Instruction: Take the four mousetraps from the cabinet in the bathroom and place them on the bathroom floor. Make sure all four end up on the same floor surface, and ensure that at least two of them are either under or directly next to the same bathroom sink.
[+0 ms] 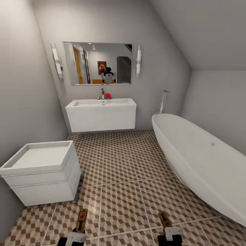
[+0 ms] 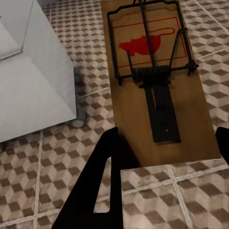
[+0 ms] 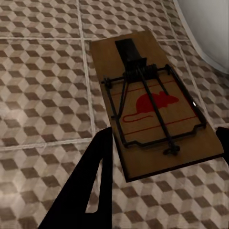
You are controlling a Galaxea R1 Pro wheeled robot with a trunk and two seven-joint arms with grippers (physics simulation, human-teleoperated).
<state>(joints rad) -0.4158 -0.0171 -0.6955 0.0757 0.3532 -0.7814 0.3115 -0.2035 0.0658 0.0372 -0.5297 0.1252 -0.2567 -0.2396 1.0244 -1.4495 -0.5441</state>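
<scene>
Each claw, the left gripper and the right gripper, is pinching a mousetrap, so roll close to the wall sink and lay both traps flat on the tiled floor under it.

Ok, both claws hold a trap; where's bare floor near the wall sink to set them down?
The tiled floor is bare from the wall sink back toward the robot, between the white box unit and the bathtub. The strip under the sink looks free too. It narrows beside the tub and the box.

Ahead of you a white sink hangs under a mirror; a bathtub stands right, a white box unit left.
</scene>
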